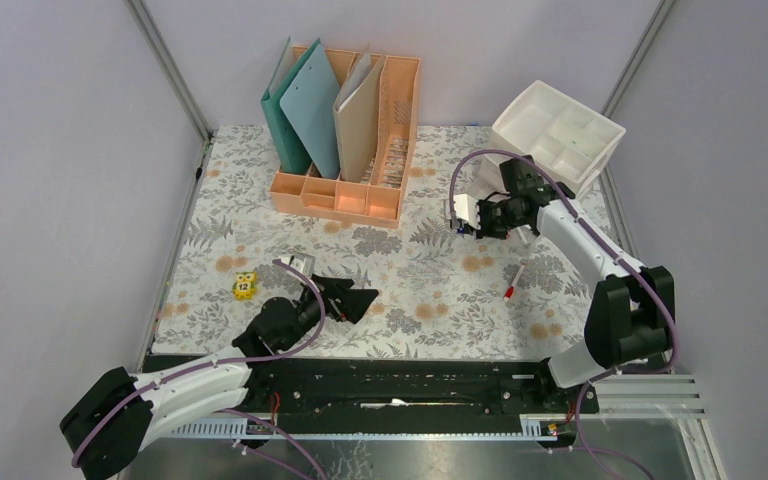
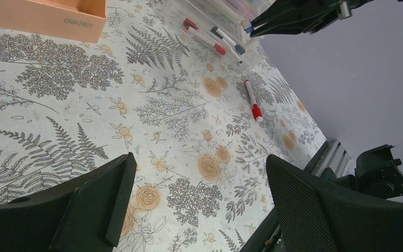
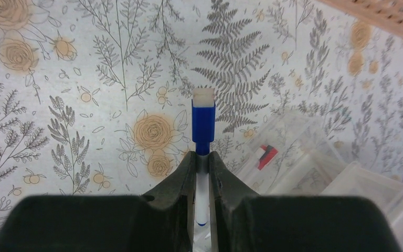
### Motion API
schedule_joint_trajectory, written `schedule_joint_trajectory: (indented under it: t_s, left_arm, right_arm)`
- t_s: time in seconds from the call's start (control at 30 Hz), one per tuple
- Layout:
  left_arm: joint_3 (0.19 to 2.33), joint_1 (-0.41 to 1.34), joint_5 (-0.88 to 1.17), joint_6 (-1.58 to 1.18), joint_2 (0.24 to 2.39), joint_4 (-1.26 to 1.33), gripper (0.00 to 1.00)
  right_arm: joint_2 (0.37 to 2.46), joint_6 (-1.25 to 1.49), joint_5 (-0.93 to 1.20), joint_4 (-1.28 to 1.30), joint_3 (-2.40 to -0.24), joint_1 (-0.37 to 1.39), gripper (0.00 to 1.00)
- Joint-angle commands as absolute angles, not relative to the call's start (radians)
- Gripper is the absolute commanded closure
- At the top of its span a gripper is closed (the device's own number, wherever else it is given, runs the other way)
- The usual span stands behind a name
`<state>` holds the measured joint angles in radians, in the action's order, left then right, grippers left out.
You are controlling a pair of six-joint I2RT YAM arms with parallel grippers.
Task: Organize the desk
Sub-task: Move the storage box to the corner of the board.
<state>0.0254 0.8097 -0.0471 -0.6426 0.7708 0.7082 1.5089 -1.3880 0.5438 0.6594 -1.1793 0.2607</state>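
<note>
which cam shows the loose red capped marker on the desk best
The left wrist view: the red-capped marker lies whole and sharp on the desk. The top view shows it only as a small sliver near the right arm. The right wrist view does not show it.

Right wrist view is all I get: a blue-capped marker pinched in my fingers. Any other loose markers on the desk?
Observer: One. A red-capped marker lies on the desk, nearer the right arm's base than the right gripper with its blue-capped marker.
Operator: Is the left arm near it?
Observer: No. The left gripper is open and holds nothing, over the near-left part of the desk.
Operator: Anything else loose?
Observer: A small yellow item sits to the left of the left gripper.
</note>
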Motion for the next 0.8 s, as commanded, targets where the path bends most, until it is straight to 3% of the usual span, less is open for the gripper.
schedule_joint_trajectory:
  t_s: [0.0,0.33,0.77]
  left_arm:
    - [0.019,0.804,-0.029,-0.653,0.759,0.774,0.01]
    - [0.011,0.804,-0.037,-0.647,0.727,0.748,0.01]
    - [0.017,0.805,0.151,-0.694,0.956,1.011,0.01]
  right_arm:
    - [1.569,-1.372,0.568,0.672,-1.176,0.219,0.95]
    - [1.579,-1.372,0.568,0.672,-1.22,0.163,0.95]
    - [1.546,-1.372,0.568,0.672,-1.255,0.082,0.95]
